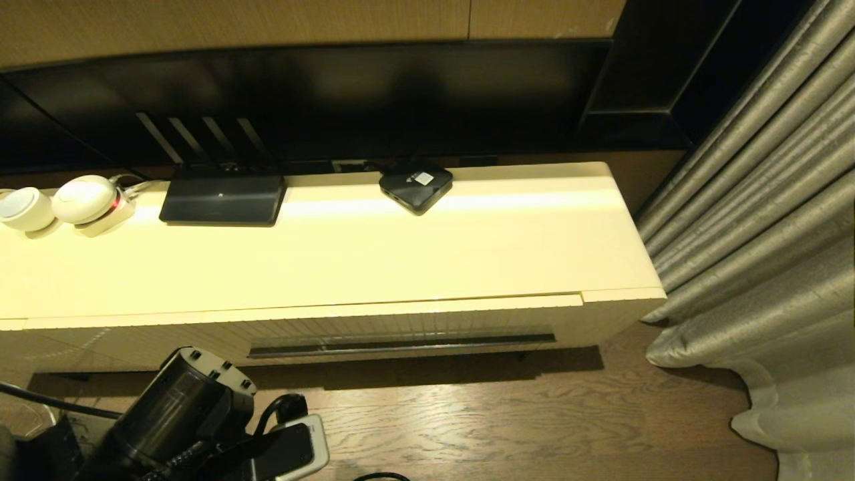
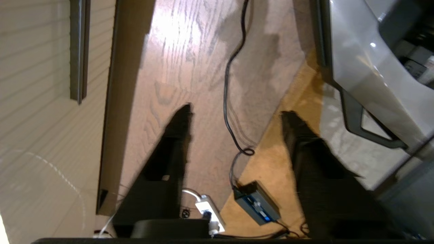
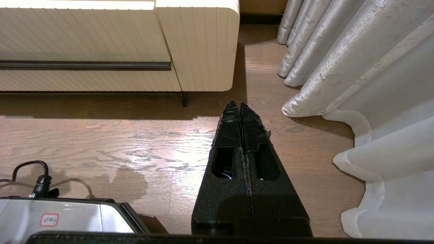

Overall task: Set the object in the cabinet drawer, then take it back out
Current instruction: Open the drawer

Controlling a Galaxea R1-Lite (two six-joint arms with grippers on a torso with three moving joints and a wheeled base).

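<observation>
Fingers of your left hand (image 2: 235, 117) stand well apart with wood floor (image 2: 203, 67) and a black cable (image 2: 226, 101) showing between them; they grip nothing and touch nothing. In the head view that arm sits low at the left, in front of the cabinet and below its top edge. The cabinet drawer (image 1: 401, 327) is shut, its ribbed cream front flush under the tabletop (image 1: 401, 254) and its dark handle slot (image 1: 401, 346) running along the lower edge. You cannot see the bottle in any view.

Along the tabletop's back edge, from the left corner, sit two round white devices (image 1: 57, 204), then a flat black router (image 1: 222, 198) with its antennas up, then a small black square box (image 1: 415, 184) near the middle.

Your right hand (image 3: 240, 106) is fully closed, its two padded fingers (image 3: 252, 125) pressed together and empty, hanging over the floor just off the cabinet's right front corner, with the grey curtain (image 3: 356, 67) beside it.
</observation>
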